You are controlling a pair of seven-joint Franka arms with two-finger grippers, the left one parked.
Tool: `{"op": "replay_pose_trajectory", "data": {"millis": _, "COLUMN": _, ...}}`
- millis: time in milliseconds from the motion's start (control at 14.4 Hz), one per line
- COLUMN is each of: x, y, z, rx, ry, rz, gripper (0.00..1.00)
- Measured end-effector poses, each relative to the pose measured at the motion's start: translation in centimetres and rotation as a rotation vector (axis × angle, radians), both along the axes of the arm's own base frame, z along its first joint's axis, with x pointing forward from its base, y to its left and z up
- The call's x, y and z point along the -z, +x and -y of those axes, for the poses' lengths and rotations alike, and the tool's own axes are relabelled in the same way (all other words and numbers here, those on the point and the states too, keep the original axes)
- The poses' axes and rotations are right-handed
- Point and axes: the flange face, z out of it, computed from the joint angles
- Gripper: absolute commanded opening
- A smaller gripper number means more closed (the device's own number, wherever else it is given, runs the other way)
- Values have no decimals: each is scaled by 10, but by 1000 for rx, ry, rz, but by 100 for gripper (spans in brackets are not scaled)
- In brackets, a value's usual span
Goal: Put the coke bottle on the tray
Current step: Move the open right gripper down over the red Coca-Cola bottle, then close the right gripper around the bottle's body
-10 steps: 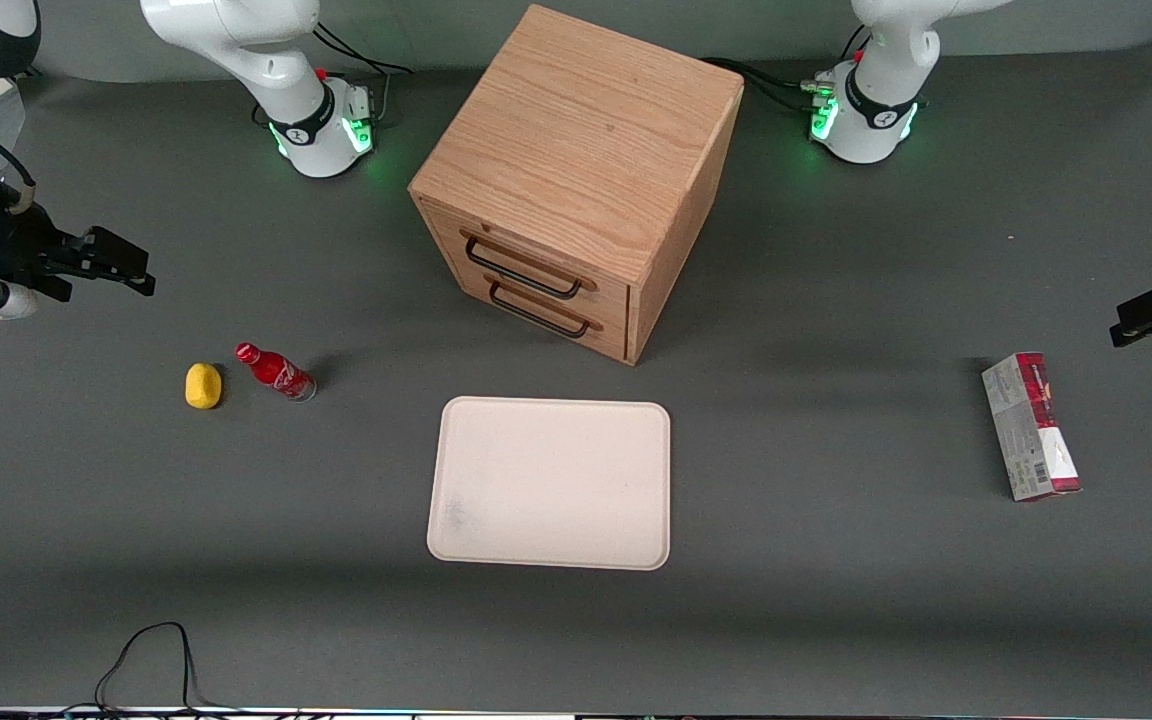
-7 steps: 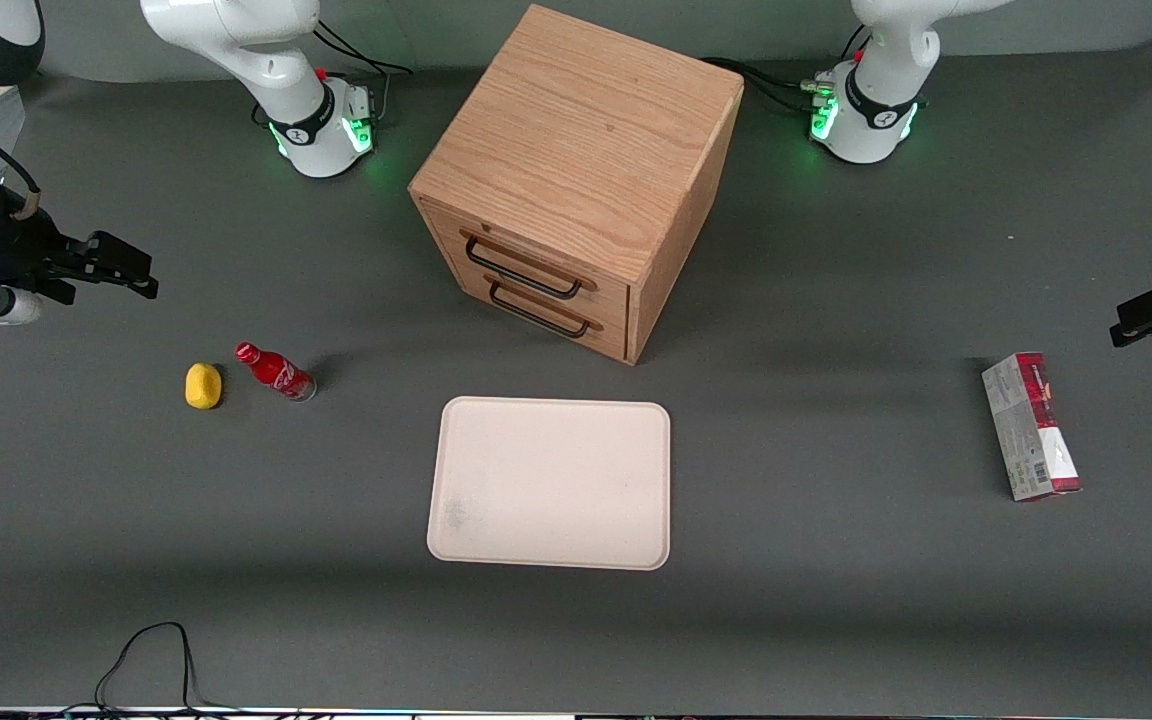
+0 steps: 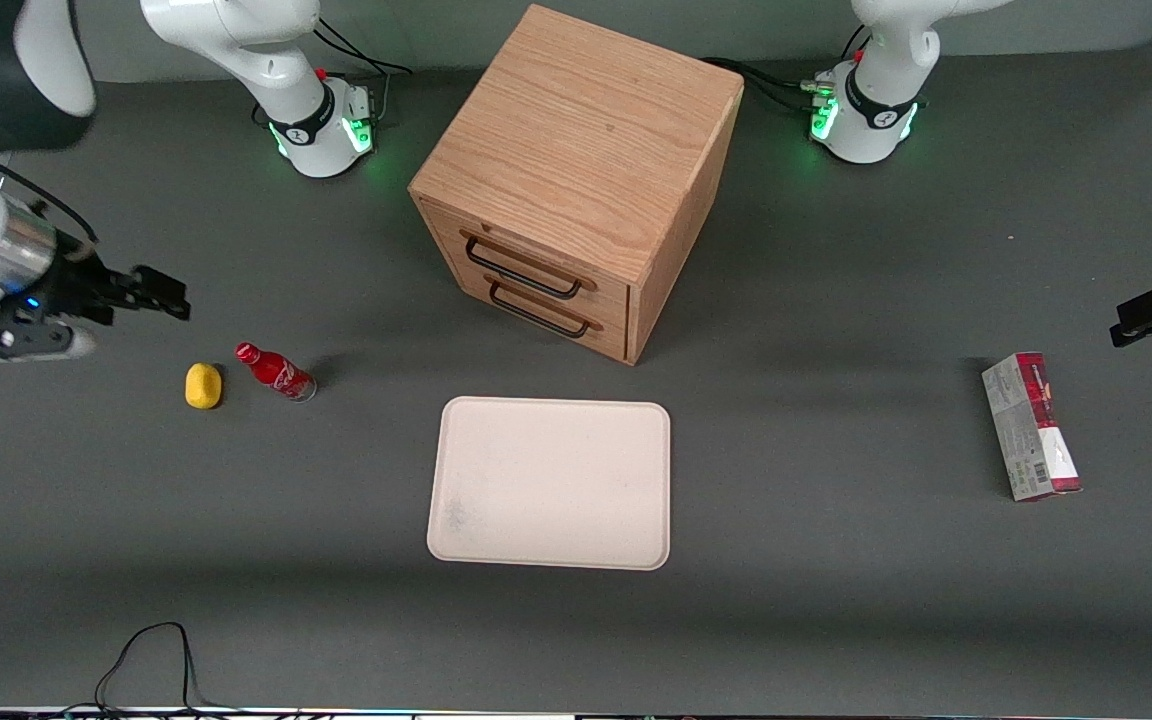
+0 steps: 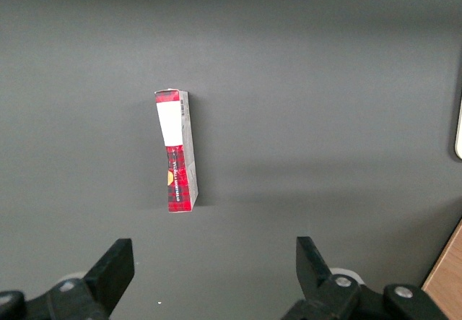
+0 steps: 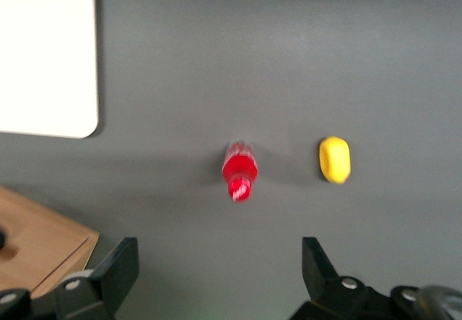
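The coke bottle (image 3: 276, 372) is small and red with a red cap and stands upright on the grey table, toward the working arm's end. It also shows in the right wrist view (image 5: 239, 168). The cream tray (image 3: 551, 483) lies flat in front of the wooden drawer cabinet, nearer the front camera; a corner of it shows in the right wrist view (image 5: 43, 56). My right gripper (image 3: 164, 298) is open and empty, in the air a little farther from the front camera than the bottle, apart from it. In the wrist view the gripper (image 5: 220, 261) has nothing between its fingers.
A yellow lemon-like lump (image 3: 202, 386) lies beside the bottle, also in the right wrist view (image 5: 334, 159). The wooden drawer cabinet (image 3: 576, 170) stands mid-table. A red-and-grey carton (image 3: 1031, 425) lies toward the parked arm's end. A black cable (image 3: 151, 660) lies at the front edge.
My right gripper has moved nearer the front camera and toward the bottle. The bottle, lump and tray have not moved.
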Motion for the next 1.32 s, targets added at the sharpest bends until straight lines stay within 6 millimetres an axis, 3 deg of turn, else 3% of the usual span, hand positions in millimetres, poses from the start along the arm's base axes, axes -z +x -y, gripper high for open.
{"op": "replay_pose_trajectory", "data": {"millis": 208, "x": 92, "y": -7, "z": 3, "rx": 14, "ry": 8, "rz": 53, "gripper": 100}}
{"op": "replay_pose_trajectory", "data": {"millis": 416, "x": 153, "y": -29, "z": 4, "rx": 17, "ry": 7, "rz": 78, "gripper": 100}}
{"op": "replay_pose_trajectory", "data": {"millis": 693, "x": 185, "y": -47, "z": 5, "rx": 18, "ry": 6, "rz": 90, "gripper": 100}}
{"op": "replay_pose_trajectory", "data": {"millis": 901, "x": 191, "y": -51, "z": 6, "rx": 17, "ry": 5, "rz": 84, "gripper": 98}}
{"op": "replay_pose_trajectory", "data": {"millis": 970, "x": 192, "y": -52, "z": 7, "rx": 14, "ry": 5, "rz": 83, "gripper": 87}}
{"op": "replay_pose_trajectory", "data": {"millis": 1248, "x": 194, "y": -52, "z": 12, "rx": 3, "ry": 5, "rz": 80, "gripper": 9}}
{"op": "replay_pose_trajectory", "data": {"millis": 1317, "x": 194, "y": -52, "z": 13, "rx": 4, "ry": 5, "rz": 79, "gripper": 0}}
